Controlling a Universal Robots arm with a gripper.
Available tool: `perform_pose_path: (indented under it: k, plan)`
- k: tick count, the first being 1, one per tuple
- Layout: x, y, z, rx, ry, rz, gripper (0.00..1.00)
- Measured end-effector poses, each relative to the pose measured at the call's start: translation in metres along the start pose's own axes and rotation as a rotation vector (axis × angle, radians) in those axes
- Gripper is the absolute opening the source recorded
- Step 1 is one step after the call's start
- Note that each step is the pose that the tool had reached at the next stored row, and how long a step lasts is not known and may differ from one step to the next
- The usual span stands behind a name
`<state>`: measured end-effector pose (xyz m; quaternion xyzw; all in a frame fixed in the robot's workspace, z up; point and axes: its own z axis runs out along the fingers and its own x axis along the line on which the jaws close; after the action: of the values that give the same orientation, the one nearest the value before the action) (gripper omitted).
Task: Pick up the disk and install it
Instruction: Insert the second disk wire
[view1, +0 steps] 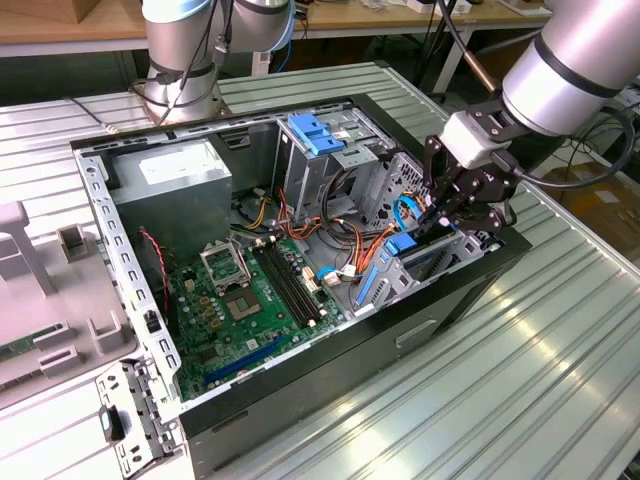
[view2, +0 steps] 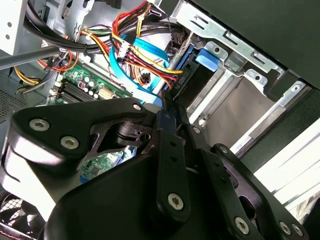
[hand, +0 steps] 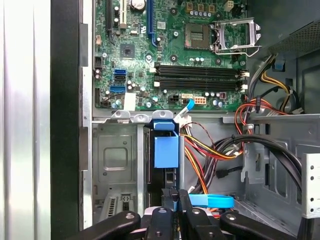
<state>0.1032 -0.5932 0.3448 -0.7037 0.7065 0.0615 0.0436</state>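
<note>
Gripper (view1: 452, 214) grips one disk (hand: 165, 165) edge-on in bay.

Even, bright overhead light; glare streaks the ribbed metal table (view1: 560, 360). The gripper (view2: 170, 107) looms blurred and shadowed in the second wrist view.

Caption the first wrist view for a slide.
Gripper shut on the disk, standing on edge in the case's drive bay.

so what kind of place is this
Most likely a robotics lab or test workbench. An open desktop computer case lies on a ribbed metal table, a robot arm's end effector reaches into its drive bay, and wooden desks stand behind.
</note>
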Motion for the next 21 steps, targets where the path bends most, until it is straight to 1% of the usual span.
perform_pose_path:
  k: [4, 10, 14, 21]
  plan:
    - [-0.0001, -0.0012, -0.0006, -0.0024, -0.0013, -0.017, 0.16]
    - [-0.0002, -0.0026, -0.0012, -0.0043, -0.0020, -0.029, 0.16]
    - [0.0002, -0.0030, -0.0006, -0.0045, -0.0020, -0.030, 0.16]
    - [0.0012, -0.0031, 0.0021, -0.0046, -0.0019, -0.030, 0.16]
